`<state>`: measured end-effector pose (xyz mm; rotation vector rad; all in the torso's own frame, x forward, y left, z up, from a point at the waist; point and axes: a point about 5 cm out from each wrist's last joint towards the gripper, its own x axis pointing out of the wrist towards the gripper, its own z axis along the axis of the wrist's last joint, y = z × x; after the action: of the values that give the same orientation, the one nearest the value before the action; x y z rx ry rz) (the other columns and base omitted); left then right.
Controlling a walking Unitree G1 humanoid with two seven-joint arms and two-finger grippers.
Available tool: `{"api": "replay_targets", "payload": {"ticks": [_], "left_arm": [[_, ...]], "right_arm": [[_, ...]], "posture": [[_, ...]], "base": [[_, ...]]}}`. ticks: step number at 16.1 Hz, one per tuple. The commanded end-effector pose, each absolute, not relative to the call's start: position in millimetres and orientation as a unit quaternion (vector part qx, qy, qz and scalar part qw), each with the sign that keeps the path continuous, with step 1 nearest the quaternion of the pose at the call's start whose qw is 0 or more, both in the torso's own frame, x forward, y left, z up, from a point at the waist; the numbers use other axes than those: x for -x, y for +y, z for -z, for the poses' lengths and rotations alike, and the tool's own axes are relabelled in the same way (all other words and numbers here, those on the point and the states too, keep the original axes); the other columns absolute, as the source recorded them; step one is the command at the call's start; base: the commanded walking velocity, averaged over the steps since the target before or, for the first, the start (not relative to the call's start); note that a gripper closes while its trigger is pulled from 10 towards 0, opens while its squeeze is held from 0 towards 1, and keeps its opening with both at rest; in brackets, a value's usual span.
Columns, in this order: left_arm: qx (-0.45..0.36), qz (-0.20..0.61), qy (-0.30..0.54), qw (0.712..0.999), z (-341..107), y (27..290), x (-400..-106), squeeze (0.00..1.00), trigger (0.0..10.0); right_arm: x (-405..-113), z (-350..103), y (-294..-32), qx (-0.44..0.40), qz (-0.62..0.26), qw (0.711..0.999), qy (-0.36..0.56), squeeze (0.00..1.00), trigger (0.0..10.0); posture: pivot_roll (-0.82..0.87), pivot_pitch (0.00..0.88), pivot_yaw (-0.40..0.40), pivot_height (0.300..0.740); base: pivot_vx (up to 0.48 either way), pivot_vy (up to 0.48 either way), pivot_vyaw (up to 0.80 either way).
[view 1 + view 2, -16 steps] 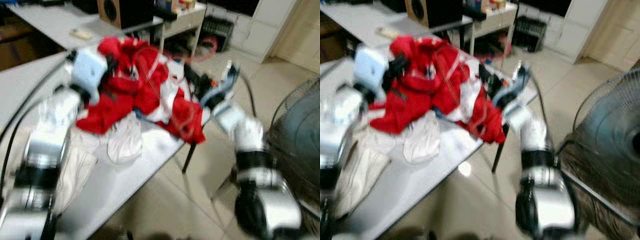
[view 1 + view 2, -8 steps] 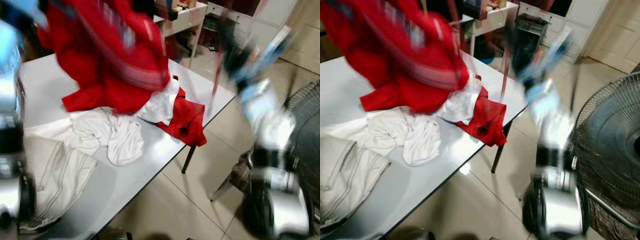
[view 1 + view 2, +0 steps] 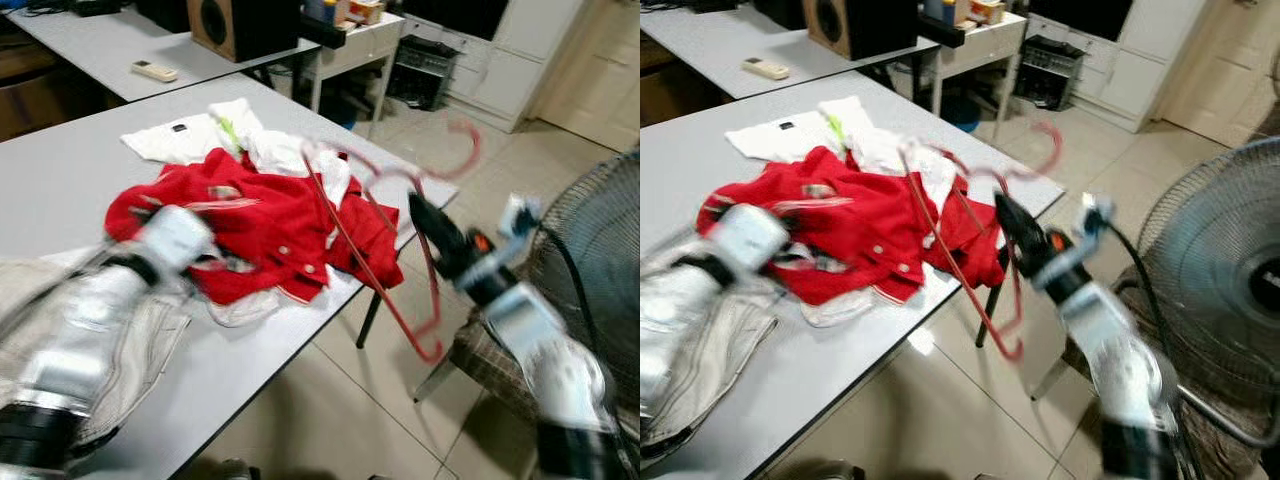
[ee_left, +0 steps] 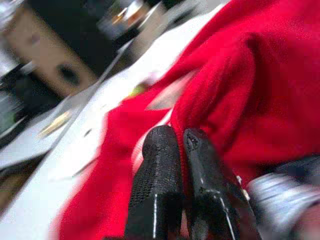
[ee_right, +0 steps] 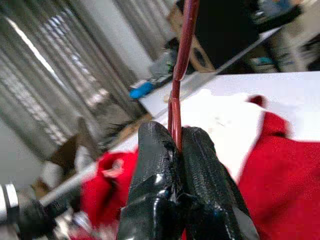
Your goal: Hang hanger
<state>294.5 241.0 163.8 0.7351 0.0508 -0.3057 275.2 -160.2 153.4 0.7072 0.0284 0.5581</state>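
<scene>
Our right gripper (image 3: 425,215) clenched on thin red plastic hanger (image 3: 375,255), held off table's right edge; left gripper (image 4: 175,145) closed, resting on crumpled red shirt (image 3: 250,225) on grey table (image 3: 60,170). Carry step: next we find rail, hook it

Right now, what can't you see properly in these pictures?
- Left gripper: the head views blur the arm; whether its shut fingers pinch the red shirt is unclear.
- Red hanger: motion-smeared in the head views; its far end crosses in front of the shirt.
- Right gripper: the hanger's top is cut off by the right wrist view's edge.
- Fan: cut by the frame edge.
</scene>
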Motion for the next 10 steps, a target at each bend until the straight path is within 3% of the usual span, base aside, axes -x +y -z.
{"api": "replay_targets", "payload": {"ticks": [1, 2, 3, 4, 5, 6, 8, 10], "left_arm": [[-0.362, 0.098, 0.045, 0.926, -168.3, 259.9, -296.8, 0.00, 0.6], [-0.355, 0.084, 0.049, 0.930, -170.1, 265.4, -297.4, 0.00, 0.6], [-0.283, 0.040, 0.056, 0.957, -172.8, 276.1, -299.6, 0.00, 6.4], [-0.250, 0.047, 0.052, 0.966, -171.5, 272.8, -299.6, 0.00, 10.0], [-0.208, 0.078, 0.044, 0.974, -169.0, 264.4, -299.4, 0.00, 10.0], [-0.170, 0.131, 0.043, 0.976, -164.3, 250.8, -294.2, 1.00, 10.0], [-0.158, 0.181, 0.066, 0.968, -163.9, 248.1, -284.5, 1.00, 10.0], [-0.190, 0.265, 0.107, 0.939, -172.8, 267.6, -268.0, 1.00, 10.0]], "right_arm": [[-269.8, -156.5, -161.2, -0.318, -0.265, 0.910, 0.017, 0.00, 10.0], [-267.0, -155.8, -161.1, -0.311, -0.262, 0.913, 0.022, 0.00, 10.0], [-259.9, -157.4, -160.8, -0.275, -0.254, 0.927, 0.031, 0.00, 10.0], [-258.4, -156.3, -161.9, -0.257, -0.245, 0.934, 0.037, 0.00, 10.0], [-259.5, -154.3, -163.8, -0.250, -0.229, 0.940, 0.042, 0.00, 10.0], [-263.3, -148.2, -171.3, -0.225, -0.177, 0.957, 0.053, 0.00, 10.0], [-264.2, -150.1, -174.5, -0.185, -0.157, 0.969, 0.050, 0.00, 10.0], [-263.9, -166.6, -171.7, -0.156, -0.178, 0.971, 0.029, 0.00, 10.0]], "posture": [[-0.05, 0.000, -0.063, 0.740], [-0.05, 0.000, -0.061, 0.740], [-0.06, 0.000, -0.039, 0.740], [-0.07, 0.000, -0.033, 0.740], [-0.08, 0.000, -0.027, 0.740], [-0.09, 0.000, -0.020, 0.740], [-0.10, 0.000, -0.025, 0.740], [-0.10, 0.000, -0.030, 0.740]], "base": [[0.000, 0.000, 0.00], [0.000, 0.000, 0.00], [0.000, 0.000, 0.00], [0.000, 0.000, 0.00], [0.000, 0.000, 0.00], [0.000, 0.000, 0.00], [0.000, 0.000, 0.00], [0.000, 0.000, 0.00]]}}
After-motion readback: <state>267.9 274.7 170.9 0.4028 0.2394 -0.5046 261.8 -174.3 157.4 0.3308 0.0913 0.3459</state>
